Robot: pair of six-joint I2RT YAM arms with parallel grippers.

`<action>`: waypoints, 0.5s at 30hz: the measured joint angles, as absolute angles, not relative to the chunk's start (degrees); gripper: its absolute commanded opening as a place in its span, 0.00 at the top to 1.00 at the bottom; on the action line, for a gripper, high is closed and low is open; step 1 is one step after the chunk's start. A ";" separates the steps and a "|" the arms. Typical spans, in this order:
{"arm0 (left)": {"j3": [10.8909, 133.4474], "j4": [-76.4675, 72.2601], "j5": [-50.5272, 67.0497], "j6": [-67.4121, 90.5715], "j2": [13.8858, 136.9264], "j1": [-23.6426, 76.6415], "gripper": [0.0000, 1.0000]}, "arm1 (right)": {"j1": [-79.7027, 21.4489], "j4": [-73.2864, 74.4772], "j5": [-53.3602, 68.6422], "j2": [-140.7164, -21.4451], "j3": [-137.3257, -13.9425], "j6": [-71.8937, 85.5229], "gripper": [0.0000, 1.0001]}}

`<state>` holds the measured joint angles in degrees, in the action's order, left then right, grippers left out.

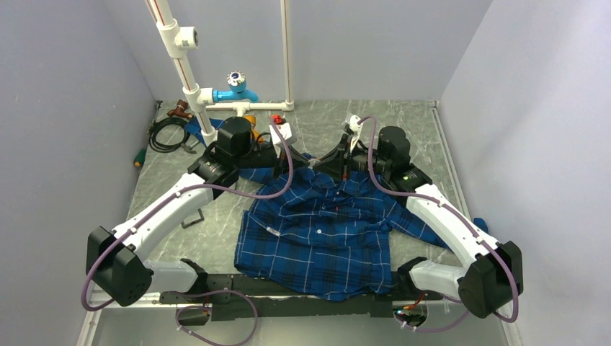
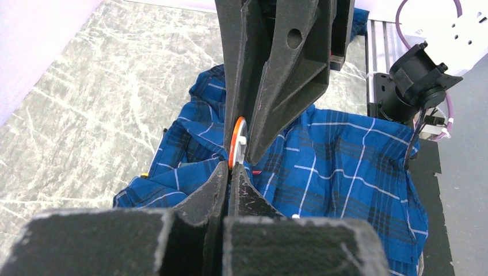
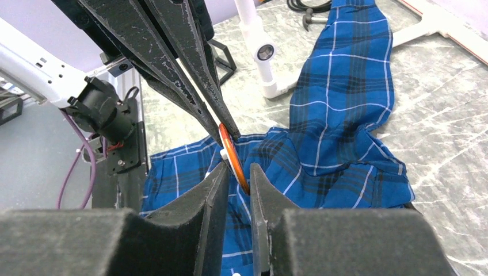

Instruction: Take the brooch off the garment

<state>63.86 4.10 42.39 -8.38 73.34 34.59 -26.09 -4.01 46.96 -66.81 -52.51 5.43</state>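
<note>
The blue plaid shirt (image 1: 324, 231) lies spread on the table, its collar end at the far side; it also shows in the left wrist view (image 2: 345, 167) and the right wrist view (image 3: 339, 103). The brooch (image 2: 236, 141) shows edge-on as a small orange-brown disc with a white back, raised well above the cloth; it also shows in the right wrist view (image 3: 232, 152). My left gripper (image 2: 230, 171) is shut on one edge of it. My right gripper (image 3: 237, 169) pinches the opposite edge with a narrow gap. Both grippers meet over the collar (image 1: 317, 164), where the brooch is hidden.
A white pipe frame (image 1: 180, 72) with a blue tap (image 1: 238, 90) stands at the back left, and its base shows in the right wrist view (image 3: 259, 52). A coil of black cable (image 1: 167, 133) lies beside it. One sleeve (image 3: 351, 57) stretches toward the pipes.
</note>
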 measured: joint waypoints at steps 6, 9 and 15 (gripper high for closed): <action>63.55 4.14 42.17 -8.64 72.97 34.63 1.00 | -26.20 -3.99 47.53 -66.96 -52.58 5.56 0.79; 63.55 4.23 42.15 -8.91 72.97 34.76 1.00 | -26.20 -3.99 48.21 -67.31 -52.62 5.52 0.77; 63.55 4.23 42.04 -9.19 72.97 35.20 1.00 | -26.20 -3.40 49.01 -67.99 -53.23 4.69 0.77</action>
